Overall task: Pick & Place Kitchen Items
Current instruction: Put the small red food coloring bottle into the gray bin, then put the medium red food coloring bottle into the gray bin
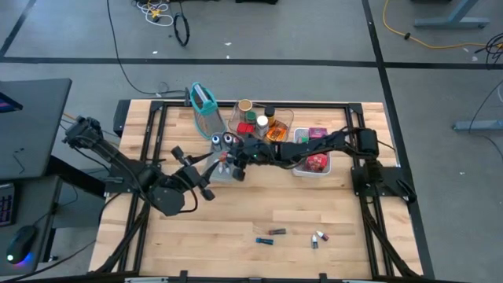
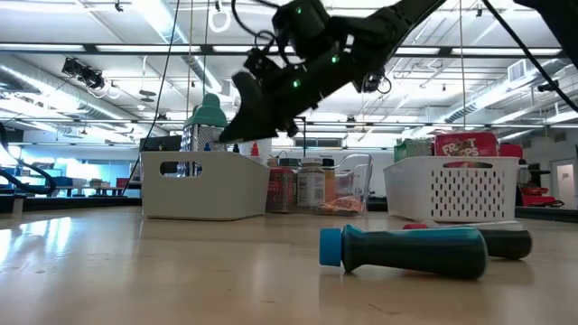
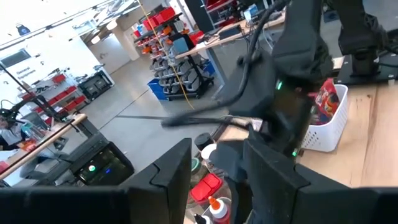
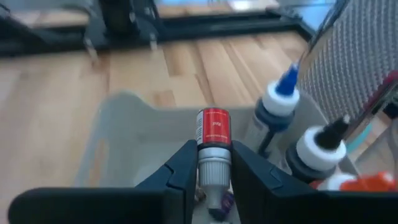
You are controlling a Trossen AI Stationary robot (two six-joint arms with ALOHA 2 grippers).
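Right gripper (image 4: 214, 180) clamped on red-labelled vial (image 4: 214, 146), poised directly over grey tray (image 4: 118, 134). Placing step. Next: lower, release clear of bottles (image 4: 277, 109) alongside. Left gripper (image 3: 214, 171) near, part-open, empty.

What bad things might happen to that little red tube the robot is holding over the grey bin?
1. The right claw pinches the little red tube only near one end, so it might slip or tip before it reaches the grey bin.
2. Two white-capped bottles stand close beside it, so the claw could knock them over going down.
3. The left claw hangs close by the same bin, so the two arms might bump.
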